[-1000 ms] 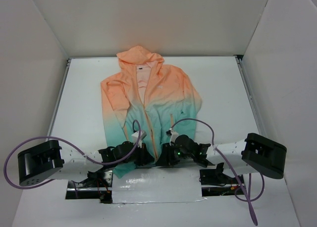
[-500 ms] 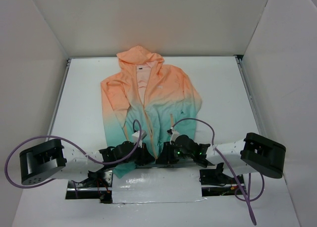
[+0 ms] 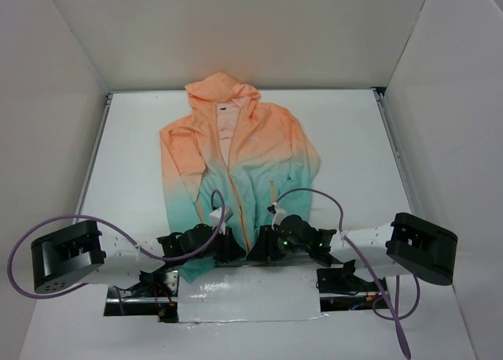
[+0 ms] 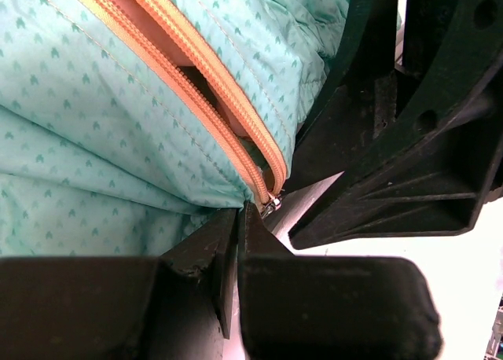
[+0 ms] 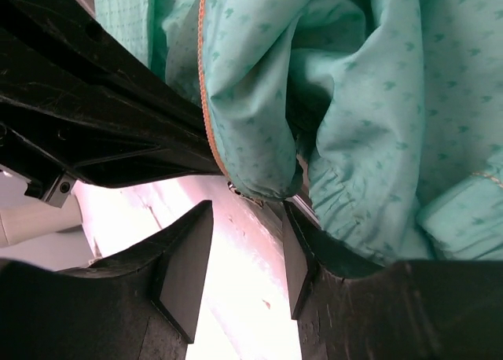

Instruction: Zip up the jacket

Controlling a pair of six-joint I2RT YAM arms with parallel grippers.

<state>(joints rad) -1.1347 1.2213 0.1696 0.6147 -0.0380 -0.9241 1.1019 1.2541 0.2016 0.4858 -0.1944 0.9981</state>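
Top external view: the jacket (image 3: 236,159) is lying flat on the tabletop (image 3: 134,163), hood far, its near hem being hidden by both arms. The left pincer (image 4: 238,222) is pinching the teal hem beside the end of the orange zipper (image 4: 196,69). The right pincer (image 5: 247,254) is standing spread just below the other hem corner; contact is unclear.

We see the jacket (image 3: 263,152) lying flat, hood farthest from us, peach fading to teal, its orange zipper (image 4: 196,59) unzipped.
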